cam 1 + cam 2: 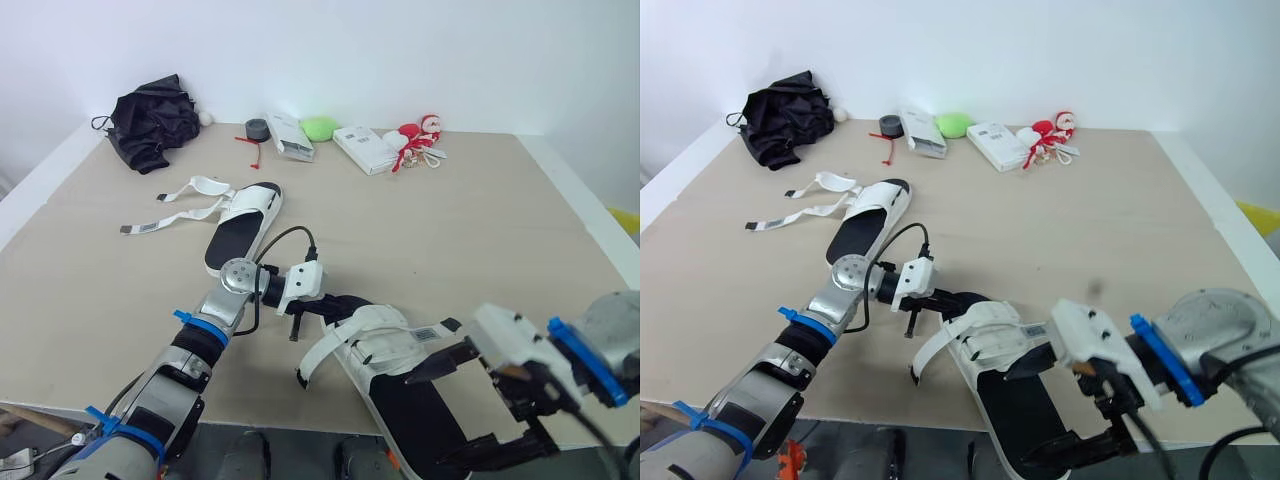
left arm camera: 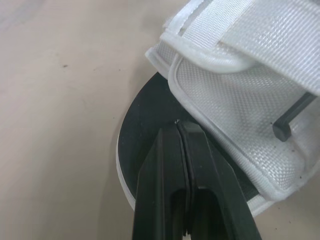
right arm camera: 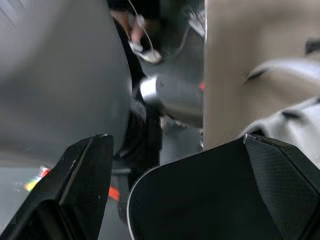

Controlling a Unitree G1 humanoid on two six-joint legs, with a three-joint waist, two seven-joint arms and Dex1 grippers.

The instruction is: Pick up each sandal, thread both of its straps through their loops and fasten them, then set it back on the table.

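Observation:
The near sandal (image 1: 390,352), white straps on a black sole, lies at the table's front edge with its heel past the edge. One of its straps (image 1: 318,358) curls loose on the left. My left gripper (image 1: 294,328) is shut, its fingertips (image 2: 178,131) resting on the black toe of the sole with nothing between them. My right gripper (image 1: 425,420) is open, one finger on each side of the heel (image 3: 200,200). The far sandal (image 1: 243,224) lies flat in mid-table, its two straps (image 1: 175,212) spread loose to the left.
Along the back of the table (image 1: 480,230) sit a black bundle (image 1: 150,122), a grey tape roll (image 1: 257,128), a white box (image 1: 288,136), a green object (image 1: 320,127), another white box (image 1: 364,149) and a red and white doll (image 1: 420,135).

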